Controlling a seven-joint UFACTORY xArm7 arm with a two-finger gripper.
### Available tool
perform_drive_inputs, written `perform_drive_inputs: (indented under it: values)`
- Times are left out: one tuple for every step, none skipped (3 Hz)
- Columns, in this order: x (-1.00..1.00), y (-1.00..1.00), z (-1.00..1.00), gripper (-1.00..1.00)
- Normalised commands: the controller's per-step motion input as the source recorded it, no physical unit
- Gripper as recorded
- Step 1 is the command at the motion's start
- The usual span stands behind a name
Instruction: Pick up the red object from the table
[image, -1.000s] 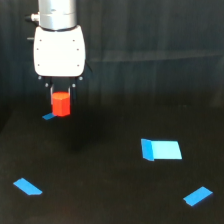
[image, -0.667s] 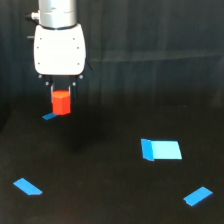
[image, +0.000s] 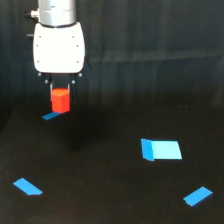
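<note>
While I look over the near edge of the table (image: 110, 200), I count two flat blue pieces closest to the camera: a small blue sliver (image: 27, 186) toward the exterior view's left and another blue strip (image: 198, 196) toward its right. A little farther back sits a larger blue rectangle (image: 161, 149), well apart from my work. None of these matter to me except as things not to knock.

Farther back again, on the exterior view's left, a thin blue piece (image: 51, 115) lies on the dark surface just below the red object (image: 61, 100). I judge the block to be clear of the table, since I see a dark gap under it and the blue piece shows beneath its lower edge, though I cannot be sure how high it hangs. The gripper (image: 61, 98) is pinching the red object between its dark fingers, which sit tight on either side of it; only the block's lower part sticks out below them. Above that is the white gripper body (image: 58, 47), and farthest up the grey wrist (image: 56, 11).

My judgement is that the lift is under way and nearly finished. To do it well I would hold the squeeze steady, rise straight up without swinging sideways, and go slowly enough that the block cannot slip or twist in the fingers.
</note>
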Motion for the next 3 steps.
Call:
perform_drive_inputs:
  values:
    - [0.0, 0.12, 0.19, -1.0]
    - [0.01, 0.1, 0.18, -0.99]
    - [-0.02, 0.06, 0.28, -1.0]
